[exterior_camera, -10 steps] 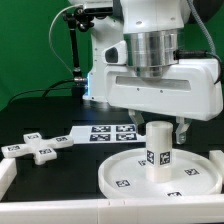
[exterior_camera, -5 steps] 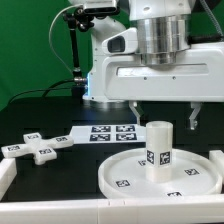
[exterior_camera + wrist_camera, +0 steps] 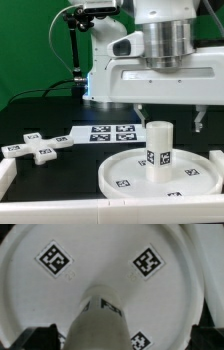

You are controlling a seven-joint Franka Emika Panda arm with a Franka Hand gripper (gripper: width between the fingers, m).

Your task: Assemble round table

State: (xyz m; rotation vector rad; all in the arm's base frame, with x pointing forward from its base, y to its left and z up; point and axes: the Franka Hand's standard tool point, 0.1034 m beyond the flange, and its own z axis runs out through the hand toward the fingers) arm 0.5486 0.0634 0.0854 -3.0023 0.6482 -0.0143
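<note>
The white round disc [image 3: 120, 172] lies rim up on the black table at the front. The short thick cylinder leg [image 3: 158, 146] stands upright on its middle, tags facing the camera. My gripper [image 3: 167, 115] hangs just above the leg's top, open and empty, with one finger on each side and apart from the leg. In the wrist view the leg [image 3: 105, 319] rises between my dark fingertips [image 3: 42, 338], with the gripper [image 3: 125, 339] off-centre over it and the disc [image 3: 100, 258] beneath. The cross-shaped piece [image 3: 38, 146] lies flat at the exterior view's left.
The marker board [image 3: 110, 133] lies behind the disc. White low walls [image 3: 6, 176] border the table's front and both sides. The robot's base [image 3: 105, 60] and a black stand are at the back.
My gripper has risen from around the leg's top, its fingers have spread wider, and it has drifted slightly to the exterior view's right. The leg stays upright on the disc.
</note>
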